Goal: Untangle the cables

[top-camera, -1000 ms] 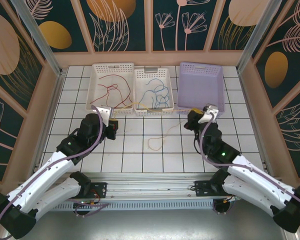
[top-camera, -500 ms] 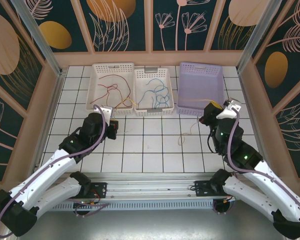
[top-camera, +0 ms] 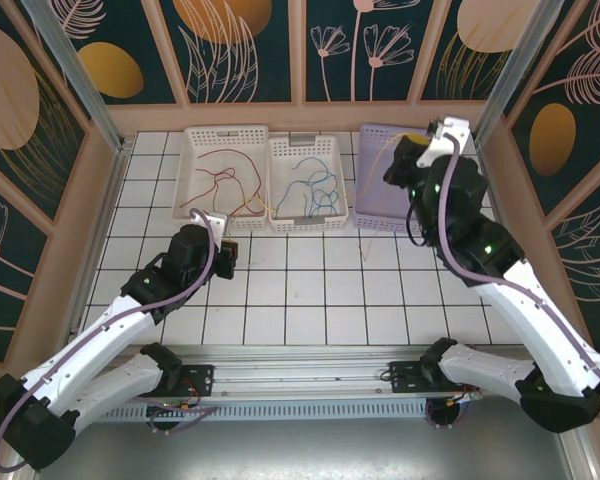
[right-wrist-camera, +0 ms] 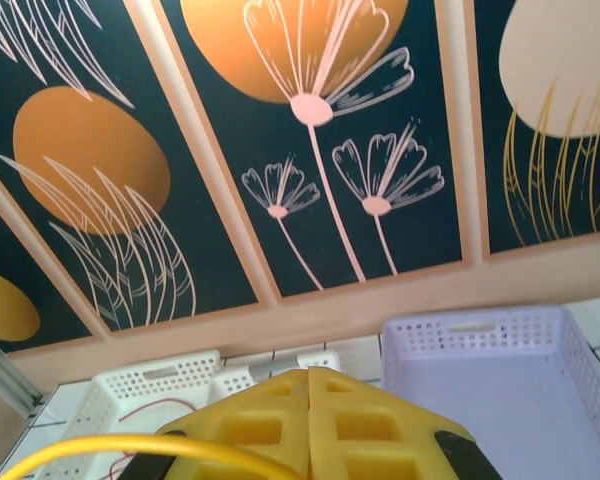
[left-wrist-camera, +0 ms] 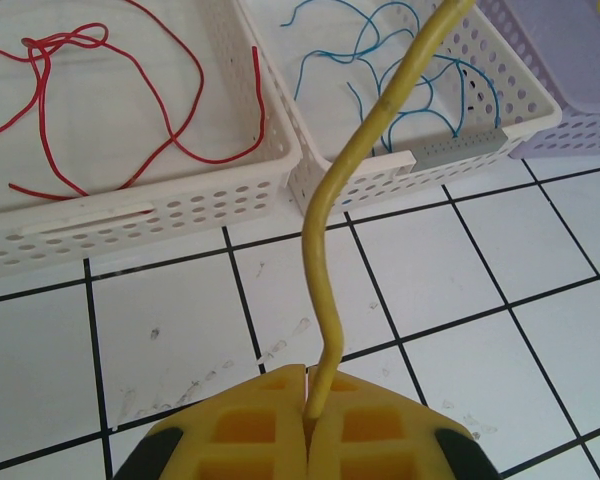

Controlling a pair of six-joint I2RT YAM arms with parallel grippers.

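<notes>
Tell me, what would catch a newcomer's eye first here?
First, the left end effector low over the tiles, shut on a yellow cable that rises toward the baskets. Then the right arm, raised high with its end effector shut above the purple basket at the back right, a yellow strand hanging from it. Behind, a red cable lies in the left white basket and a blue cable in the middle one.

Counter [top-camera: 310,300]: white tile, faintly glossy, scuffed, with dark matt grout; white baskets [top-camera: 225,131] and the lilac basket [top-camera: 372,200] at 1 o'clock: perforated moulded plastic, satin; red cable [left-wrist-camera: 180,110], blue cable [left-wrist-camera: 400,90] and yellow cable [left-wrist-camera: 325,230]: smooth plastic sheath, the yellow slightly glossy; left end effector [left-wrist-camera: 307,385] pads [left-wrist-camera: 250,425]: matt yellow plastic, waffled; rail [top-camera: 300,355] at 6 o'clock: dull bare metal.
</notes>
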